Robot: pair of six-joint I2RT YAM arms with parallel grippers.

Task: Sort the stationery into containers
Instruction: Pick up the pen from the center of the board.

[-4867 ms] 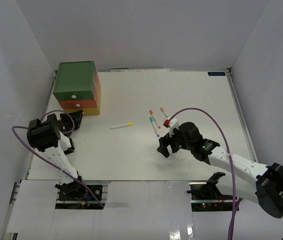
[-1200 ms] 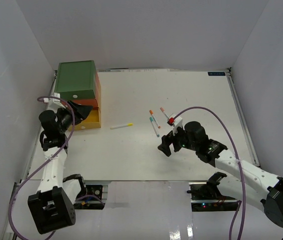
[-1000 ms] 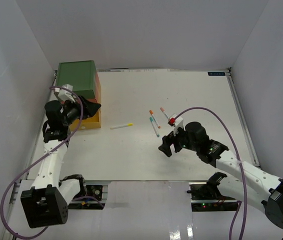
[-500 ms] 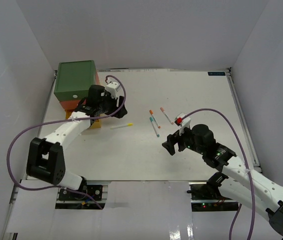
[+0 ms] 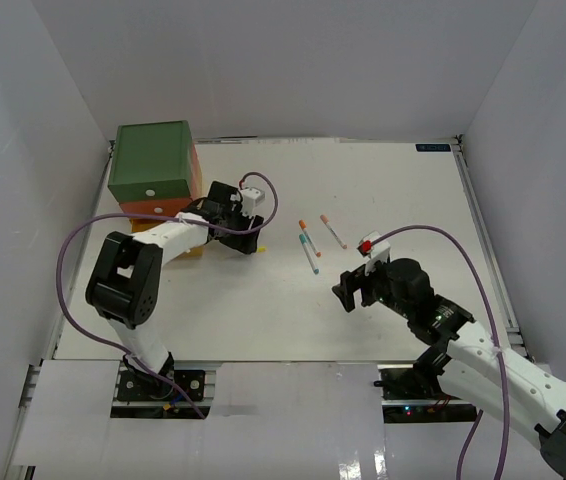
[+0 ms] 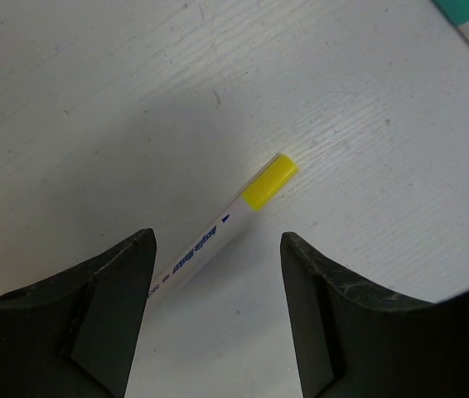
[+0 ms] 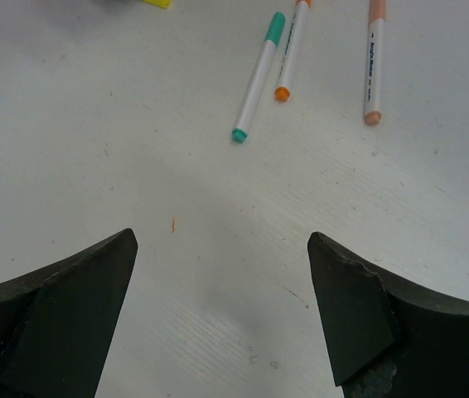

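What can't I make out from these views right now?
- Top view: the yellow pen is almost wholly hidden under the left gripper.
- Top view: the left arm covers the lower drawers; open or shut, cannot tell.
- Left wrist view: a finger hides the pen's rear end.
- Right wrist view: the top edge cuts off the orange pen and peach pen.

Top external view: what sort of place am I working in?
Probably a lab test cell: plain white walls box in a white table holding a few pens and a small drawer stack.
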